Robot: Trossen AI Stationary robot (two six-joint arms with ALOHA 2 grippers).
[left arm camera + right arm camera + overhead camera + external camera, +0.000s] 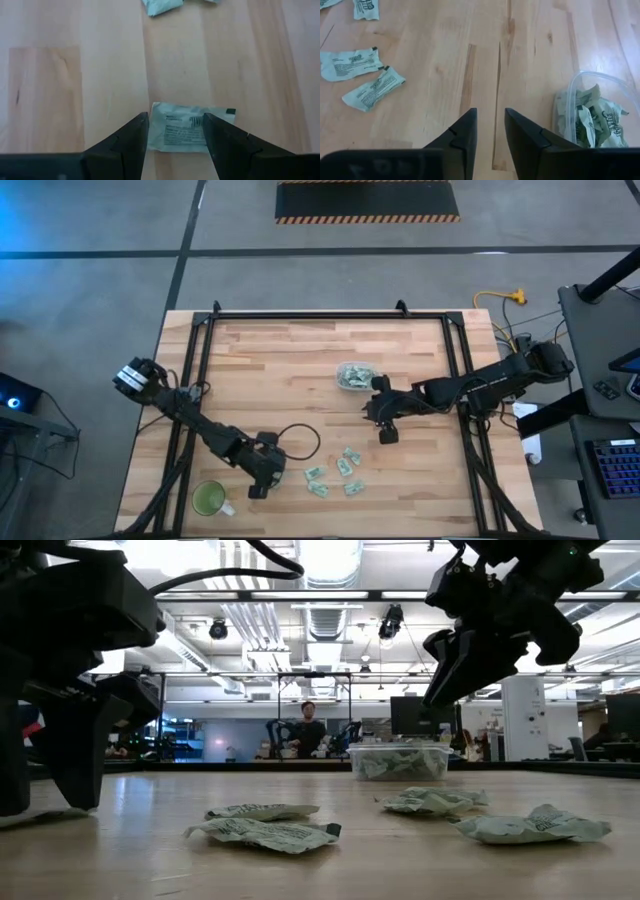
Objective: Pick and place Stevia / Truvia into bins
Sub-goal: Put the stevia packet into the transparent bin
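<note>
Left claw (175,137) open astride crumpled pale-green sachet (187,131) w/ dark print, flat on table (75,75).

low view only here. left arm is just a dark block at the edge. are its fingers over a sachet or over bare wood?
Observer: Over a sachet. In the left wrist view the left gripper has its fingers open, and one sachet lies flat on the table between them.
Operator: right arm carrying anything?
Observer: No. The right wrist view shows the right gripper with its fingers slightly apart and only bare wood between them.
Operator: how many left outside the tub?
Observer: The high view shows about five loose sachets on the table between the two grippers. The tub already holds several.
</note>
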